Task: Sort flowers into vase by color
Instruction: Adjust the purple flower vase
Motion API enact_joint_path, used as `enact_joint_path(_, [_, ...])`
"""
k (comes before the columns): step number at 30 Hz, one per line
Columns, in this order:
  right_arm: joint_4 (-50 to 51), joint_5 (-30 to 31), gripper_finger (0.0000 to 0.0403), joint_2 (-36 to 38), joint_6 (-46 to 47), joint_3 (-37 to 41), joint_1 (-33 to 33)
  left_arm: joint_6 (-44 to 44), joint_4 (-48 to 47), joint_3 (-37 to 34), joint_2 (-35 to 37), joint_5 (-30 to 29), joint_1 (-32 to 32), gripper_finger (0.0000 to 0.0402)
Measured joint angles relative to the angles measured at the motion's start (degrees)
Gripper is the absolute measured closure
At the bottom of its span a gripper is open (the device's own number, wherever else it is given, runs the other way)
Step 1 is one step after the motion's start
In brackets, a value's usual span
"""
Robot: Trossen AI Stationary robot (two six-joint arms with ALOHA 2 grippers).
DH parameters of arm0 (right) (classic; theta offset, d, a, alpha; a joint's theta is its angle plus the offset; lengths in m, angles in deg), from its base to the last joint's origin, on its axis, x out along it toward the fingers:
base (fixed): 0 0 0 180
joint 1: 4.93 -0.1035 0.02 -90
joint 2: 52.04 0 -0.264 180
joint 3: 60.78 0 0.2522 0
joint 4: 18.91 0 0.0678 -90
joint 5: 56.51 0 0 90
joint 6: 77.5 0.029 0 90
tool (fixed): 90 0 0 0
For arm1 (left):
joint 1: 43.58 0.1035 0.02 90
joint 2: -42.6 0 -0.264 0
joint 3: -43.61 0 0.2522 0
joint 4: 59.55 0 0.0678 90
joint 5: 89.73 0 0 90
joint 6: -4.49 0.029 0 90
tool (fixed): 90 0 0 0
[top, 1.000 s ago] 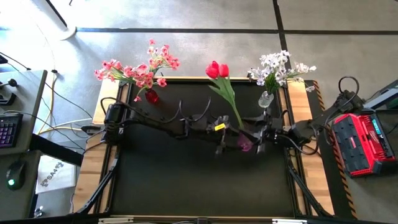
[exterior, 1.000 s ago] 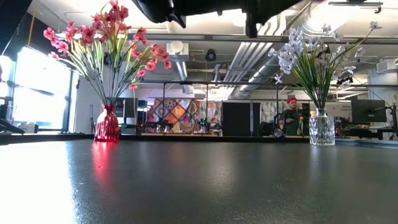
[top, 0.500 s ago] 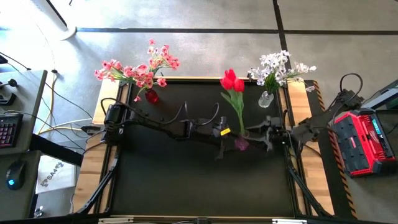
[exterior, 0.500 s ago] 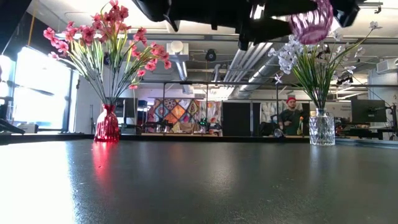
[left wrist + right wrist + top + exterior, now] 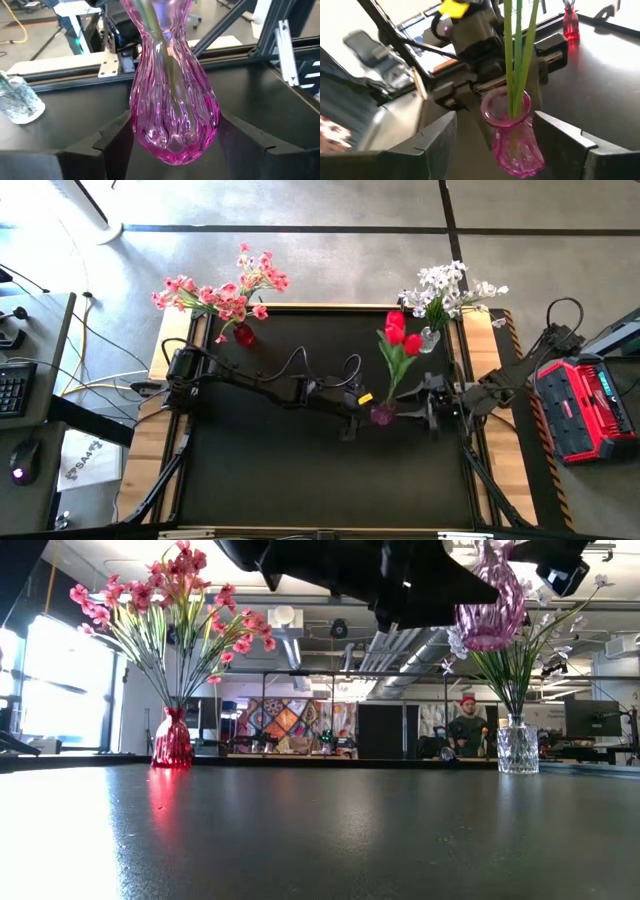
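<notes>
A pink glass vase with red tulips in it hangs in the air over the table's right middle. In the low view the pink vase is well above the tabletop. My left gripper reaches across from the table's left and is shut on the vase. My right gripper is open on the vase's right side. In the right wrist view its fingers stand wide on either side of the vase, with the green stems rising from its mouth. My left gripper pinches the vase's bulbous lower body between its two fingers, one on each flank. The fingers come level from the table's left. The vase is lifted clear of the table, close to upright, tulips on top. My right gripper: whether a finger touches the vase cannot be told.
A red vase of pink blossoms stands at the far left corner, and a clear vase of white blossoms stands at the far right, close behind the held tulips. A red case sits off the right edge. A person is in the room behind.
My left gripper has turned the pink vase from tilted toward the far left to nearly upright; the tulip heads swung toward the table's right, near the clear vase. The vase came down into the low view. It also shifted slightly toward the left.
</notes>
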Motion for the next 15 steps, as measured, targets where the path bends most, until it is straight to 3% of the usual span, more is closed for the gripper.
enact_joint_path(5, [1.0,-1.4,0.0156,-5.4,-5.4,-1.9,2.0,1.7,0.4,0.0,0.0,-2.3,-0.5,0.0165])
enact_joint_path(12, [11.3,-0.1,0.0159,-13.0,-7.1,-12.0,5.6,1.7,-0.2,0.0,0.1,-3.4,-0.6,0.0165])
enact_joint_path(15, [17.2,-1.7,0.0182,-14.7,-6.8,-16.2,7.1,1.7,-0.2,0.0,0.1,-4.1,-0.6,0.0165])
